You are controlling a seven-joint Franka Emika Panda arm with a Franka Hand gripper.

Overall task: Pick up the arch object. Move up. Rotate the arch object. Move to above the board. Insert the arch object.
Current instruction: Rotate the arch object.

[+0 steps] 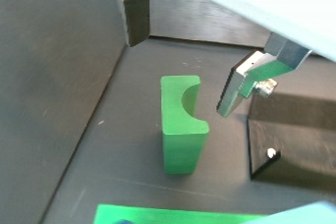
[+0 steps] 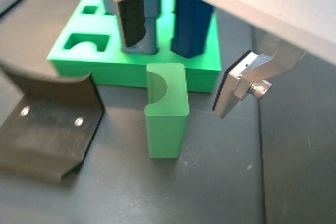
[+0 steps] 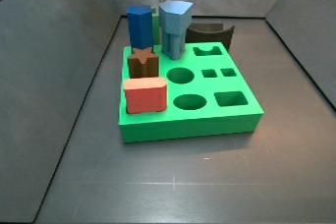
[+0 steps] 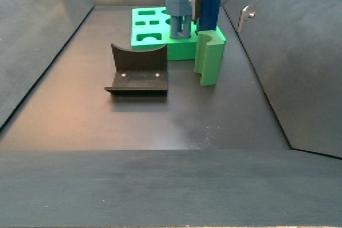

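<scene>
The arch object (image 2: 165, 110) is a light green upright block with a half-round scoop in one side. It stands on the dark floor a short gap away from the edge of the bright green board (image 2: 92, 61). It shows in both wrist views (image 1: 183, 120) and in a side view (image 4: 211, 54). My gripper (image 2: 184, 56) is open and empty above the arch object. One finger (image 2: 132, 22) is over the floor behind the board's prisms and its other finger (image 2: 237, 85) is beside the arch. It also shows in a wrist view (image 1: 188, 56). In a side view the board (image 3: 197, 120) and the prisms hide the arch.
The dark fixture (image 4: 138, 70) stands on the floor beside the arch and also shows in a side view (image 3: 210, 33). In the board stand a dark blue prism (image 3: 140, 29), a lighter blue prism (image 3: 174, 27), a brown star block (image 3: 143, 63) and a red cube (image 3: 144, 96). Dark walls (image 3: 53, 71) enclose the floor.
</scene>
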